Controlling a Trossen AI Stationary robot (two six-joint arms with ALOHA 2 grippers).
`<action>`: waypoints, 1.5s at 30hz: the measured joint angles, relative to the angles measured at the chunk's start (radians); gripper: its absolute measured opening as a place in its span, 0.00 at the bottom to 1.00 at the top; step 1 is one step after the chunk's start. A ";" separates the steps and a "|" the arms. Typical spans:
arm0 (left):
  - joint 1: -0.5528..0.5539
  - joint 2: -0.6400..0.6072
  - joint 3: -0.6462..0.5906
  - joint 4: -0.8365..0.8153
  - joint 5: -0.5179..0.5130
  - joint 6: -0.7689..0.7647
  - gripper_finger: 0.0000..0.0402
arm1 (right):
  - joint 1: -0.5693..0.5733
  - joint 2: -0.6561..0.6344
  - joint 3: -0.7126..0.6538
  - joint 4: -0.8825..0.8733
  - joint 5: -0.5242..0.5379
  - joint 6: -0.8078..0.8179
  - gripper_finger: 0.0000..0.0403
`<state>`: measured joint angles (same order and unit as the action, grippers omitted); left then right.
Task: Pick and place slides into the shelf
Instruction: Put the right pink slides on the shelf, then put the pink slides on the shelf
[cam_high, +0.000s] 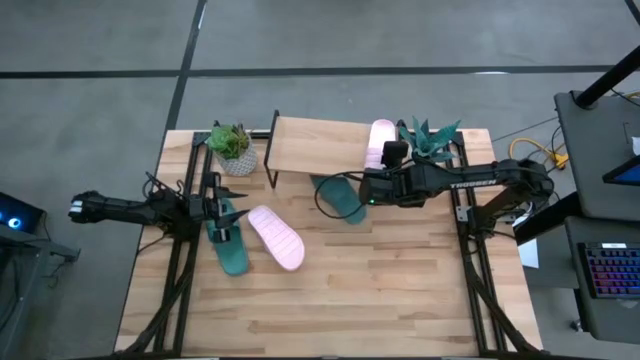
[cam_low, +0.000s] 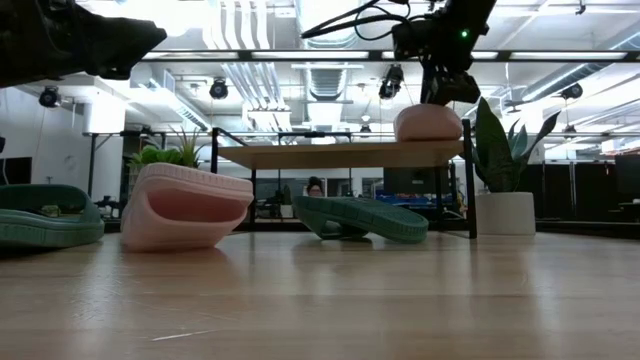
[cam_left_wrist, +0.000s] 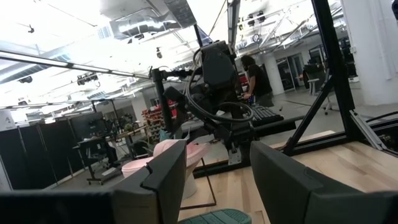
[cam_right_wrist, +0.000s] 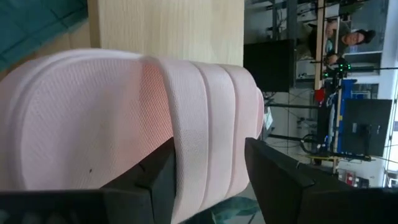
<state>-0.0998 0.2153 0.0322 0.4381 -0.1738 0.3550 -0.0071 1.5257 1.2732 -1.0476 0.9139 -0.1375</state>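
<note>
A pink slide (cam_high: 380, 143) lies flat on the right end of the shelf's plank top (cam_high: 315, 145), also seen in the low view (cam_low: 428, 122). My right gripper (cam_high: 393, 153) is open, directly over its ribbed strap (cam_right_wrist: 208, 124). One green slide (cam_high: 340, 198) lies on the table at the shelf's near edge. The other pink slide (cam_high: 275, 237) and the second green slide (cam_high: 228, 242) lie on the table's left part. My left gripper (cam_left_wrist: 217, 180) is open and hangs above that green slide (cam_left_wrist: 217, 218), well clear of it. My right gripper comes at the pink slide's ribbed strap (cam_right_wrist: 208, 124) from above, one finger (cam_right_wrist: 155, 180) toward each side of it. Whether the fingertips touch the strap, I cannot tell. The slide rests sole down on the plank.
A potted plant (cam_high: 232, 148) stands by the shelf's left end and another (cam_high: 432, 140) by its right end, close to my right arm. The table's near half (cam_high: 330, 310) is bare wood. Black frame rails run along both table sides.
</note>
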 joint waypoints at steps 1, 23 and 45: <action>0.000 0.000 0.000 0.000 0.000 0.000 0.41 | 0.000 0.000 0.000 -0.004 -0.002 0.000 0.43; 0.000 0.000 0.000 -0.001 0.000 0.000 0.41 | -0.002 0.000 0.146 -0.140 -0.210 0.154 0.47; 0.000 0.007 0.000 0.033 0.004 -0.007 0.41 | 0.510 -0.008 0.331 -0.154 0.116 0.336 0.46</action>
<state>-0.0998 0.2227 0.0319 0.4714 -0.1698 0.3477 0.5030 1.5173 1.6038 -1.2011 1.0301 0.1987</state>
